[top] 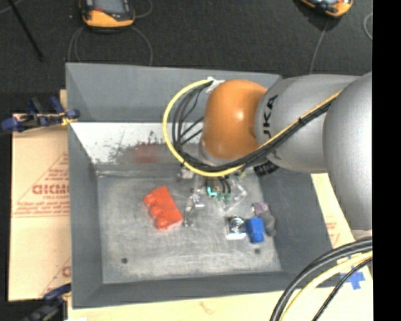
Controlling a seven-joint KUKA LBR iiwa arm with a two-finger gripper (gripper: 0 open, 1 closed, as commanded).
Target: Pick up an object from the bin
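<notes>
Just beside the claw (210, 199), an orange-red block (163, 207); blue piece (254, 230) opposite

**Noted Away From the Pick**

Saw an orange-and-black device (108, 12) on the dark floor (188, 31) beyond the far left corner of the bin (84, 238), cut off by the top edge. Saw a second device (329, 5) of the same kind at the top right, likewise cropped. Inside, toward the right, found a small heap: a blue block (255, 230), a white-and-black round piece (235, 227) touching its left side, a greyish-purple bit (262, 210) just behind. Marked a dark speck (124, 260) near the front left.
</notes>
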